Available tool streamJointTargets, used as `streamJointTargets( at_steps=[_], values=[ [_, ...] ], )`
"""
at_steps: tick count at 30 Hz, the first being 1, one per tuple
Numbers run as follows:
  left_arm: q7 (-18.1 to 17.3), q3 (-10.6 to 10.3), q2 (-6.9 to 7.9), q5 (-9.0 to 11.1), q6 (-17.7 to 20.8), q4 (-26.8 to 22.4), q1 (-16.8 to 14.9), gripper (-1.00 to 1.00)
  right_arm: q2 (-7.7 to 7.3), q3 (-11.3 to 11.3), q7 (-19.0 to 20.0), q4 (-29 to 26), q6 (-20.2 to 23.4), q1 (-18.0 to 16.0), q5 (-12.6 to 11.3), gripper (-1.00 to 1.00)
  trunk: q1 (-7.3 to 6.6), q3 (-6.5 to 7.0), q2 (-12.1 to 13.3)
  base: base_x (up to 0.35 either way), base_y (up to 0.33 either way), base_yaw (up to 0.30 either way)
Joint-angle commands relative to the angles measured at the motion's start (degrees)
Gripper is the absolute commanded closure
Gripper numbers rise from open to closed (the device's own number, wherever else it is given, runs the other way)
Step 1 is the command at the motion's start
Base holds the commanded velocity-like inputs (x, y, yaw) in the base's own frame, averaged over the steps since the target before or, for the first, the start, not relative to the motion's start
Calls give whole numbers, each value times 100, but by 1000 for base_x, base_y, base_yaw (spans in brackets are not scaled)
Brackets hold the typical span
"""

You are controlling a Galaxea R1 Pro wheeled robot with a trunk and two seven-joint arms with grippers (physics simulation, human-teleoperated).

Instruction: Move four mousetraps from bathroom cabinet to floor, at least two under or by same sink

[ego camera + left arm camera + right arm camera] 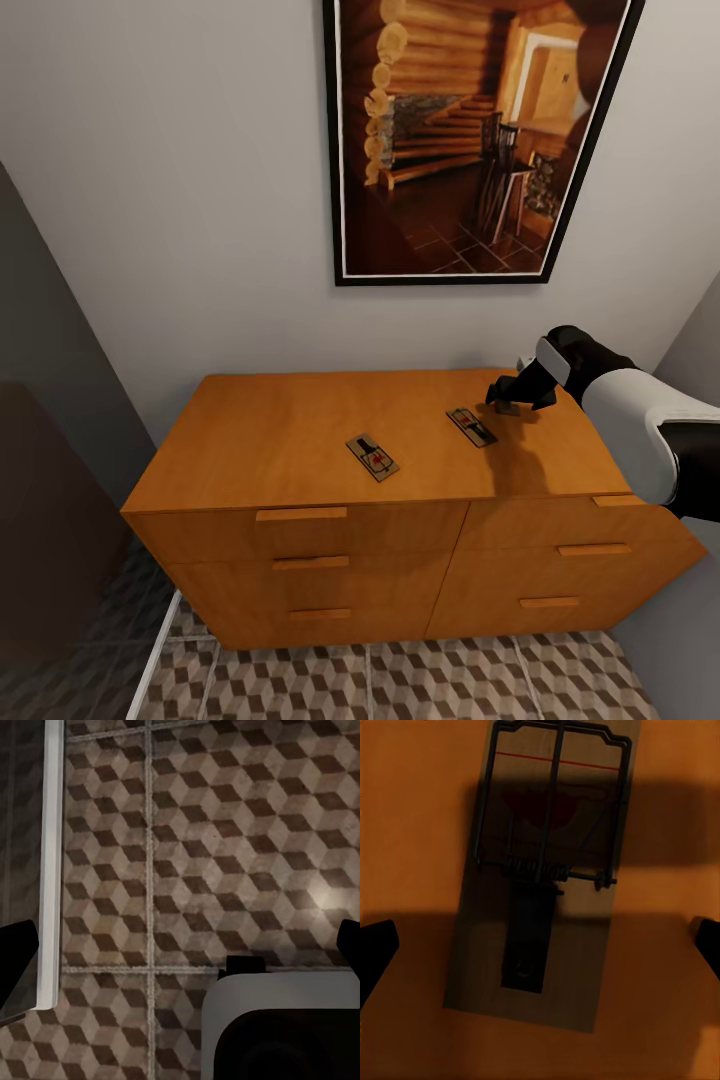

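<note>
While two mousetraps (pixel 372 456) (pixel 471 426) lie flat on the cabinet (pixel 300 440), the right gripper (pixel 519 397) hovers beside them. By its wrist camera, a third trap (pixel 544 877) lies between wide-spread fingers (pixel 375 952), untouched. Left fingers (pixel 16 952), also wide, hang over floor tiles (pixel 225 832).

White/blk arm (pixel 640 430), blk gripper (pixel 508 397).

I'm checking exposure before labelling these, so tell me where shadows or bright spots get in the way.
Right wrist view: a broad dark shadow falls across the mousetrap, dimming its red mark. Head view: the right pincer casts a soft shadow on the cabinet top; evenly lit otherwise. Left wrist view: a faint bright patch on the bathroom floor; the pattern stays sharp.
</note>
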Motion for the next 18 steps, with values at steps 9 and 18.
streamJointTargets(
  at_steps=[9, 18],
  values=[
    [15, -50, -2, 30, -30, 21, -10, -100, -9, 32, -2, 18, 21, 4, -56, -100, 1, -7, -2, 0, 0, 0],
    [15, -54, -2, 30, -29, 21, -10, -100, -13, 32, -2, 18, 21, 4, -56, -100, 1, -7, -2, 0, 0, 0]
  ],
)
